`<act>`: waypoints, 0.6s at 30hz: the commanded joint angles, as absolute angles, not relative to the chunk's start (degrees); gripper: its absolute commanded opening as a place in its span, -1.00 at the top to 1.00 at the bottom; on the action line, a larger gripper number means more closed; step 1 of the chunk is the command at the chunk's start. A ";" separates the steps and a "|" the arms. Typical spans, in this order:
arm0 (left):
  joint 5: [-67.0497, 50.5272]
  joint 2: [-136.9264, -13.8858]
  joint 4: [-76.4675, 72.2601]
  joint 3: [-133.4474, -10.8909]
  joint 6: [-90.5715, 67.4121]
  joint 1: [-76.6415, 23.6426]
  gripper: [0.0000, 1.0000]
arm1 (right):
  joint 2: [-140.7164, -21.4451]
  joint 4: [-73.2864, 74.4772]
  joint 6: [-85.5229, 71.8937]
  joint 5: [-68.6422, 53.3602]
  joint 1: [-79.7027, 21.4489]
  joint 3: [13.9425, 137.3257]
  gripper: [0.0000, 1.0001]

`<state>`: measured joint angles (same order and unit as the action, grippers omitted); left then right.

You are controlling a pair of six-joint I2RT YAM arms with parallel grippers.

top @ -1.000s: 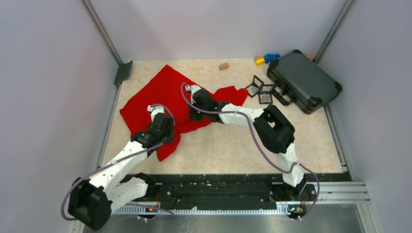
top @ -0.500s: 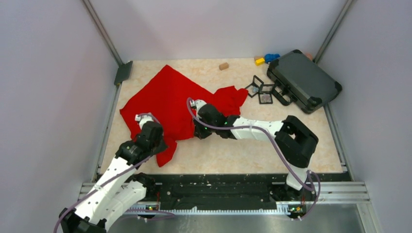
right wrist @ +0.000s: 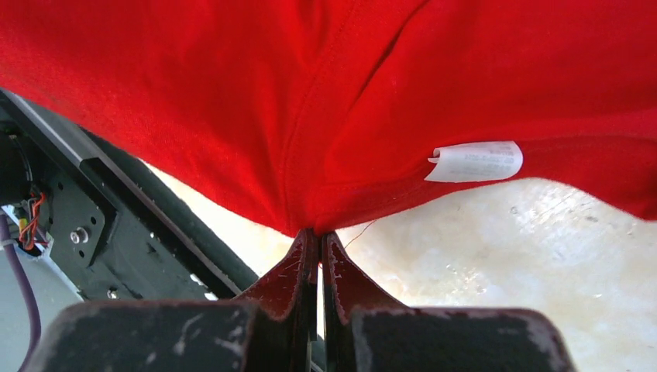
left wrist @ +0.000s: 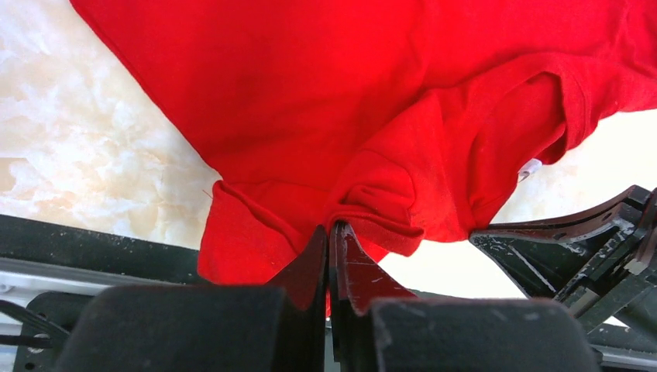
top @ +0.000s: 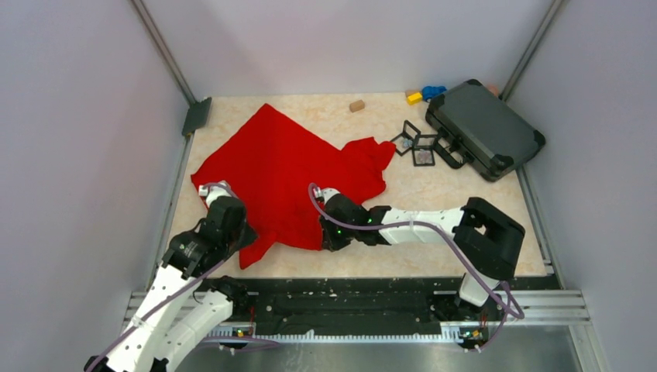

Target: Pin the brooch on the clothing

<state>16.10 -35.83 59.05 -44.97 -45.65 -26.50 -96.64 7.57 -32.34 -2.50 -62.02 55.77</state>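
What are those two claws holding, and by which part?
Both hold the red clothing. The left gripper pinches a bunched fold at its near edge; the right gripper pinches the hem at a seam, near the white tag.

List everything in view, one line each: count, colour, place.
clothing: one, red, spread left of centre
tag: one, white, at the clothing's hem
case: one, black, far right corner
wire frames: a few, black, beside the case
tan block: one, far edge
yellow block: one, far edge, by the case
blue thing: one, beside the yellow block
left gripper: one, black, shut on the clothing
right gripper: one, black, shut on the clothing's hem
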 commanded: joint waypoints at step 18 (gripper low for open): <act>20.03 -36.20 70.34 -60.59 -42.69 -26.23 0.01 | -86.48 17.87 -35.52 -1.42 -68.63 55.77 0.12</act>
<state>18.11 -35.35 71.20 -56.45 -44.18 -26.50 -91.92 15.20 -36.14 -2.61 -67.83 54.35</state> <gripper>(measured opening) 0.471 0.342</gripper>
